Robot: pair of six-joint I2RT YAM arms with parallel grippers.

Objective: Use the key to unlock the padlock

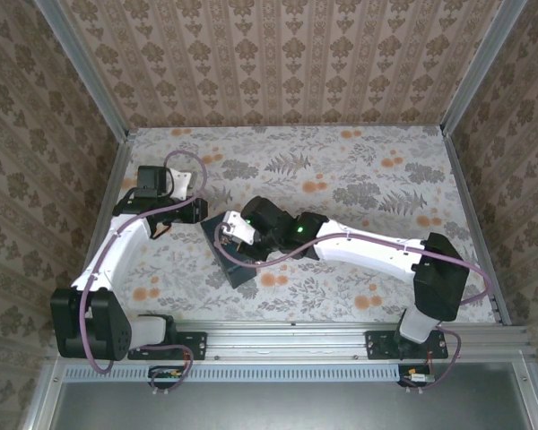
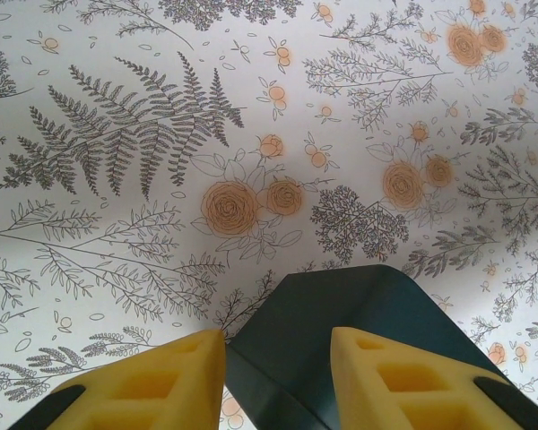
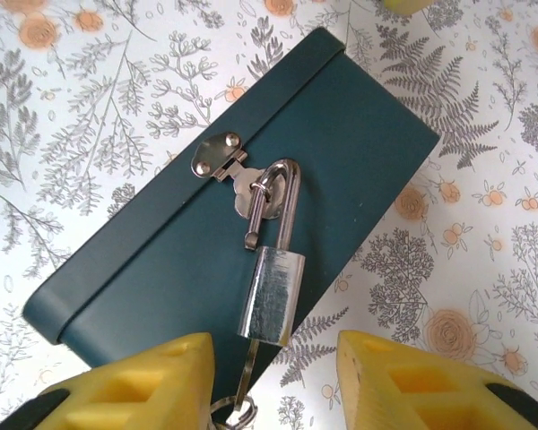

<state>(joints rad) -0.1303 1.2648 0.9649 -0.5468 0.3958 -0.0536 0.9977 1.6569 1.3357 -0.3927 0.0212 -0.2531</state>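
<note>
Right wrist: the right gripper (image 3: 273, 356) stands part open, holding nothing. Between its fingers, on the tin's (image 3: 341, 134) face, lies the padlock (image 3: 271, 291), its shackle through the hasp (image 3: 217, 154) and the key (image 3: 245, 378) sticking from its underside. Hard, smooth and light, it will likely swing; best to pinch the key at its ring end.

Left wrist: the left gripper (image 2: 278, 358) is part open around a tin corner; contact is unclear.

From above, the left gripper sits beside the tin and the right over it.

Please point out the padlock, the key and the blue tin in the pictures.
padlock (image 3: 271, 294), right wrist view, on its silver body.
key (image 3: 246, 372), right wrist view, on the thin shaft under the padlock.
blue tin (image 3: 350, 125), right wrist view, on its bare blue face.
</note>
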